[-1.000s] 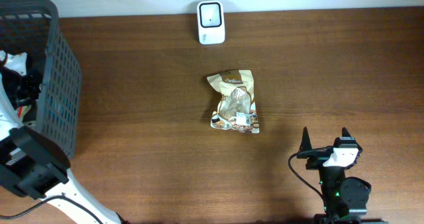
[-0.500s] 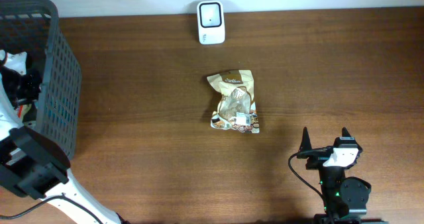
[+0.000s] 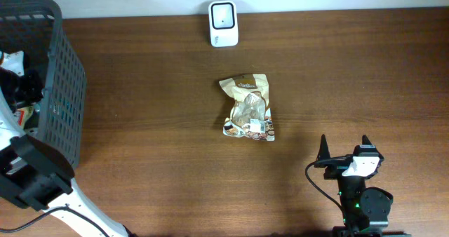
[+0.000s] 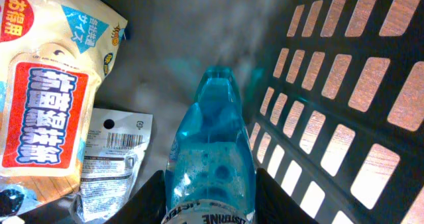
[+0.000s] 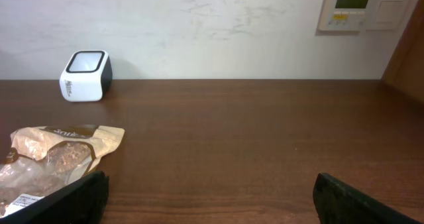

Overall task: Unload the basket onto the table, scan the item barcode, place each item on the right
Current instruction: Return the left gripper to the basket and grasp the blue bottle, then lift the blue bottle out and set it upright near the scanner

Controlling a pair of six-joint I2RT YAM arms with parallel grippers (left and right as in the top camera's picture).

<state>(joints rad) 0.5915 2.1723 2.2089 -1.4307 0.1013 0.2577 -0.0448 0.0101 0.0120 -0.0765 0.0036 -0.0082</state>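
Inside the dark basket (image 3: 64,90) at the table's left edge, my left gripper (image 3: 17,83) reaches down among the goods. In the left wrist view its two black fingers press against both sides of a blue mouthwash bottle (image 4: 212,144), so the left gripper (image 4: 211,204) is shut on it. The white barcode scanner (image 3: 223,23) stands at the table's far edge, also in the right wrist view (image 5: 86,75). My right gripper (image 3: 344,147) rests open near the front right, nothing between its fingers (image 5: 209,197).
A tan snack bag (image 3: 249,109) lies mid-table, seen at the left of the right wrist view (image 5: 46,164). In the basket beside the bottle lie a yellow-and-red packet (image 4: 50,98) and a clear packet with a barcode label (image 4: 109,158). The basket's grid wall (image 4: 344,105) stands close on the right.
The left gripper's jaws have closed in on the blue bottle and the wrist has shifted slightly inside the basket. The right arm has not moved.
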